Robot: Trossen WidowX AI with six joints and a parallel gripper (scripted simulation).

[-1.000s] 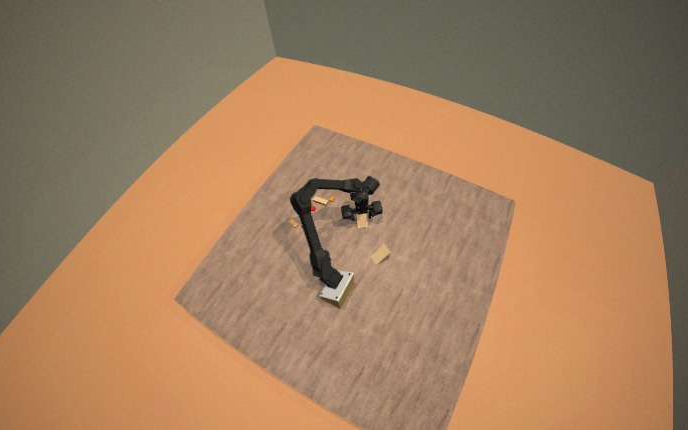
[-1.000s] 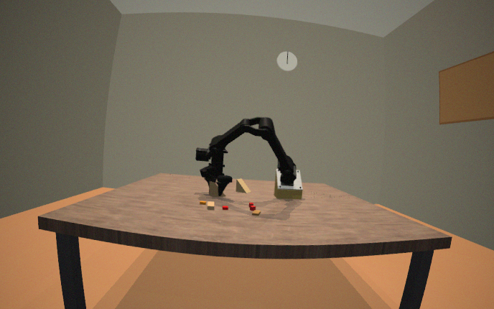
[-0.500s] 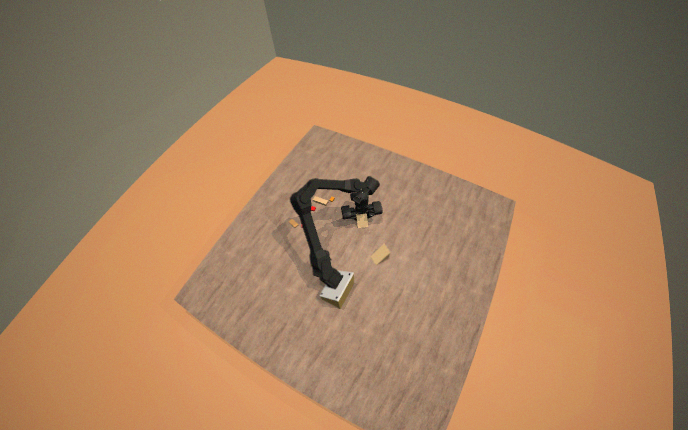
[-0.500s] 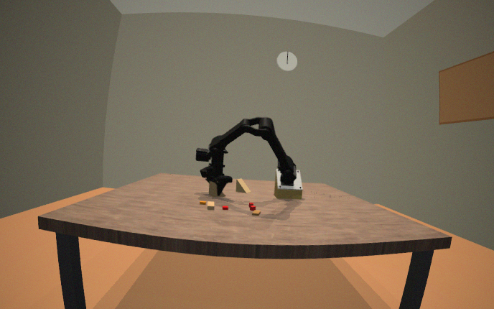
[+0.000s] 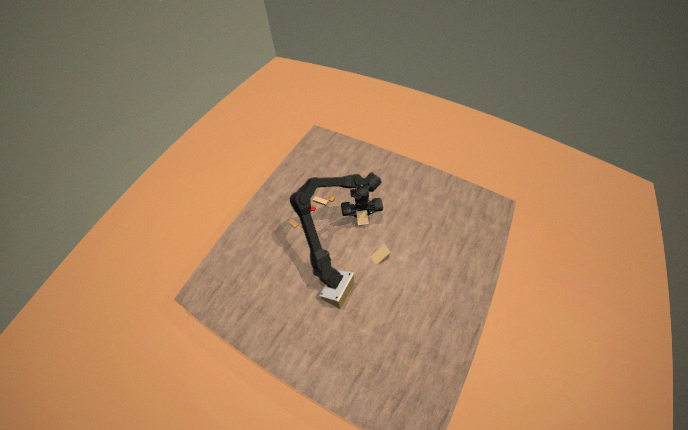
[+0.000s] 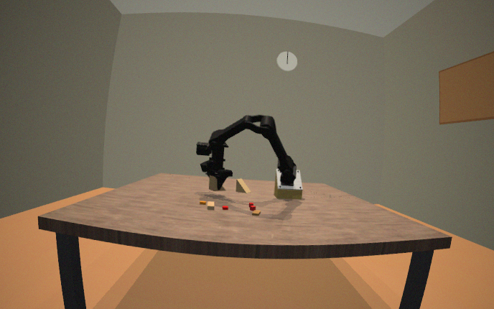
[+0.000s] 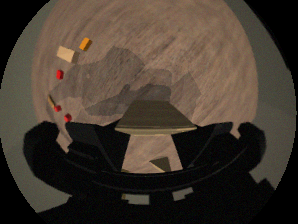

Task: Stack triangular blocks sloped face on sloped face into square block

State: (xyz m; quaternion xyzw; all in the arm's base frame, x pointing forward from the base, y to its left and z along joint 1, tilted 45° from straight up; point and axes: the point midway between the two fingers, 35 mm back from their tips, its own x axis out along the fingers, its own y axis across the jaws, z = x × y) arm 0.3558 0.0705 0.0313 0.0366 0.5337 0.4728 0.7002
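One tan triangular block [image 5: 362,217] [image 6: 212,183] [image 7: 156,116] stands upright between the fingers of my gripper [image 5: 361,208] [image 7: 150,116]. The gripper points down and is shut on this block, one finger at each end. The block is a little above the table; its underside does not touch the table. The other triangular block [image 5: 380,254] [image 6: 243,186] [image 7: 161,164] stands apart on the table, nearer the arm's base, with its sloped face upward. The fingers hide part of the held block in the exterior view.
A pale small block [image 5: 320,200] [image 6: 211,205] [image 7: 66,54] and an orange piece [image 5: 331,199] [image 6: 202,203] [image 7: 85,44] lie to one side. Red pieces [image 6: 225,208] [image 7: 60,74] and a brown piece [image 5: 294,223] [image 6: 256,212] lie nearby, close to the arm's elbow in the top view.
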